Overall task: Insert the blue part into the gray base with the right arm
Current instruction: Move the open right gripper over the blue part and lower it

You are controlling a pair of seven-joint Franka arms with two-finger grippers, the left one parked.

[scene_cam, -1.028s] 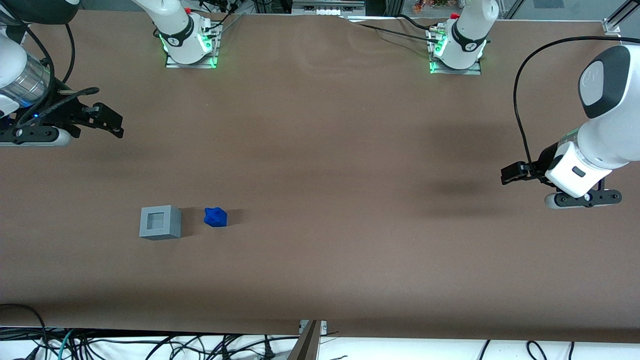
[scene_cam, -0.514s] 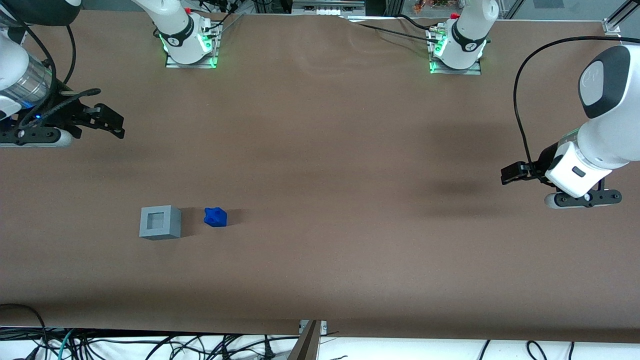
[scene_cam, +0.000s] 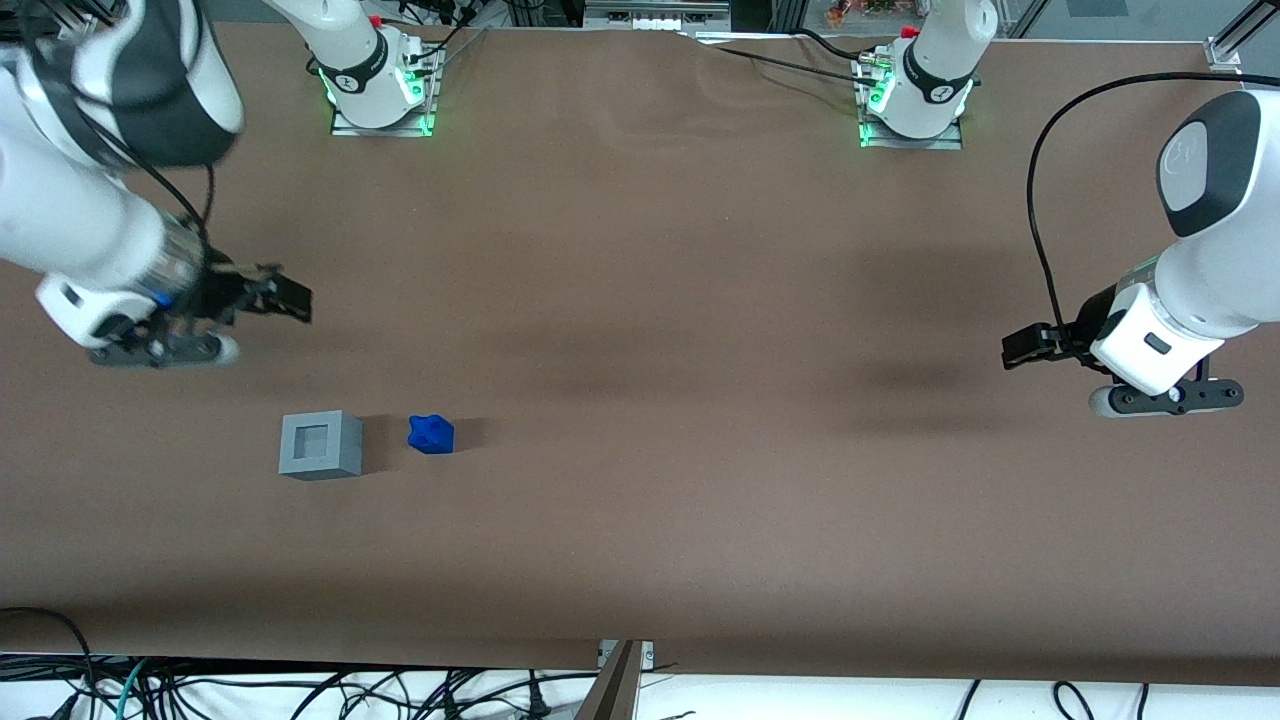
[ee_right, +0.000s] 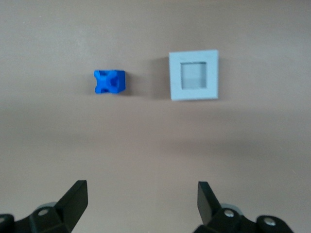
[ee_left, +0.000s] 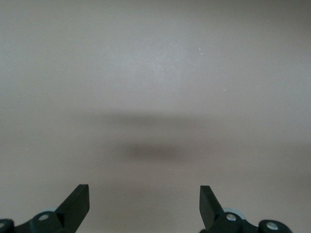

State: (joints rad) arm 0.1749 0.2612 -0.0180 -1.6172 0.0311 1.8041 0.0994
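The blue part [scene_cam: 431, 434] lies on the brown table beside the gray base [scene_cam: 320, 445], a small gap between them. The gray base's square socket faces up and holds nothing. Both also show in the right wrist view: the blue part [ee_right: 109, 81] and the gray base [ee_right: 194, 75]. My right arm's gripper [scene_cam: 290, 300] hangs above the table, farther from the front camera than both objects and apart from them. Its fingers [ee_right: 75, 199] stand wide apart with nothing between them.
Two arm bases with green lights [scene_cam: 380, 95] [scene_cam: 910, 105] stand at the table's edge farthest from the front camera. Cables hang below the table's near edge [scene_cam: 620, 660].
My right arm has swung in from the table's end and moved nearer to the front camera, closer to the gray base and blue part. The objects have not moved.
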